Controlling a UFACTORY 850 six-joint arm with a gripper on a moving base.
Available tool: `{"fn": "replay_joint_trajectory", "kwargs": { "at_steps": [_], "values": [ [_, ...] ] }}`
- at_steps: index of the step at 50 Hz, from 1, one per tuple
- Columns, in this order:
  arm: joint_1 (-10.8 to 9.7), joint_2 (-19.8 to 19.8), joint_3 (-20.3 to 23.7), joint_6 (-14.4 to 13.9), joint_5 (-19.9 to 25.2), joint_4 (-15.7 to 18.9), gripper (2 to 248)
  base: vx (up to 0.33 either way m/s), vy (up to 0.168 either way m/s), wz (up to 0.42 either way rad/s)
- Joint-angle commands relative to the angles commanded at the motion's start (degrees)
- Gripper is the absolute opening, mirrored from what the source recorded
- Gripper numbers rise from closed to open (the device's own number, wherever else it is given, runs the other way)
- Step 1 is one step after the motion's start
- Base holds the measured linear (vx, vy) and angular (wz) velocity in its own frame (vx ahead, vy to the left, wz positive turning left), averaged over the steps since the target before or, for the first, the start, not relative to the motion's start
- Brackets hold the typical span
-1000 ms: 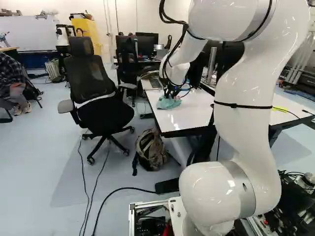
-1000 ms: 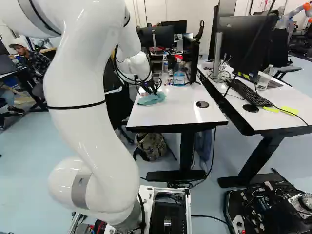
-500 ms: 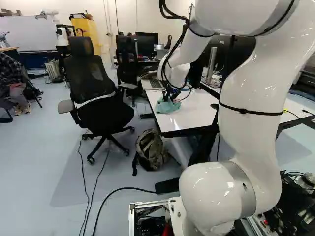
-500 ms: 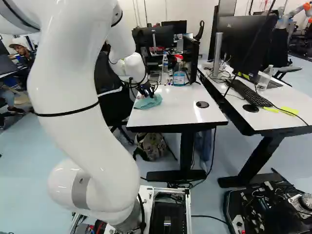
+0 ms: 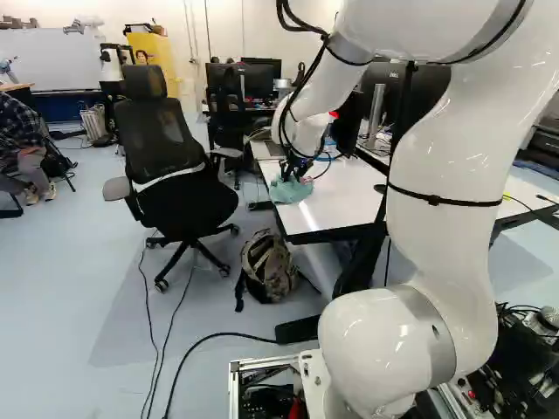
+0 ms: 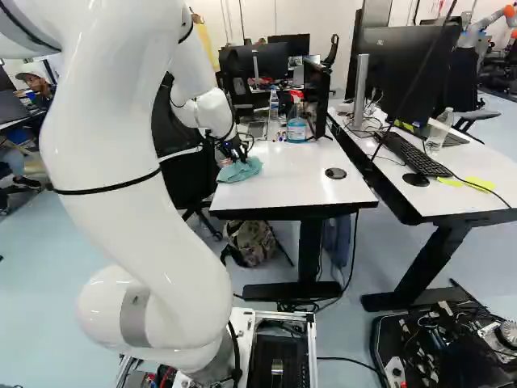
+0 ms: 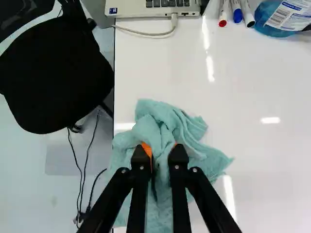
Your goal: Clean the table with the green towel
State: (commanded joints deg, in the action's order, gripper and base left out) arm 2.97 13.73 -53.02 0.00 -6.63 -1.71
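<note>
Wiping looks to be the step in hand: gripper (image 7: 159,152) has the green towel (image 7: 206,159) pinched, bunched on the table (image 7: 272,170) at the edge by the chair (image 7: 56,80); next needs a flat inward sweep, clear of the laptop (image 7: 141,8).
</note>
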Motion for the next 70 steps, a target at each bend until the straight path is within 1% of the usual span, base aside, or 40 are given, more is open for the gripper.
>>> {"fn": "replay_joint_trajectory", "kwargs": {
  "at_steps": [7,15,27,52,61,70],
  "values": [
    [0.0,-0.63,0.24,0.0,0.0,0.0,51,0.0,0.0,0.0],
    [0.06,-3.29,2.17,0.0,-0.27,0.0,51,0.0,0.0,0.0],
    [0.18,-8.51,6.09,0.0,-3.18,0.0,51,0.0,0.0,0.0],
    [0.53,-20.8,14.53,0.0,-7.1,0.0,51,0.0,0.0,0.0],
    [0.57,-22.82,14.98,0.0,-9.27,0.0,51,0.0,0.0,0.0],
    [0.57,-24.63,15.21,0.0,-9.41,0.0,51,0.0,0.0,0.0]
  ]
}}
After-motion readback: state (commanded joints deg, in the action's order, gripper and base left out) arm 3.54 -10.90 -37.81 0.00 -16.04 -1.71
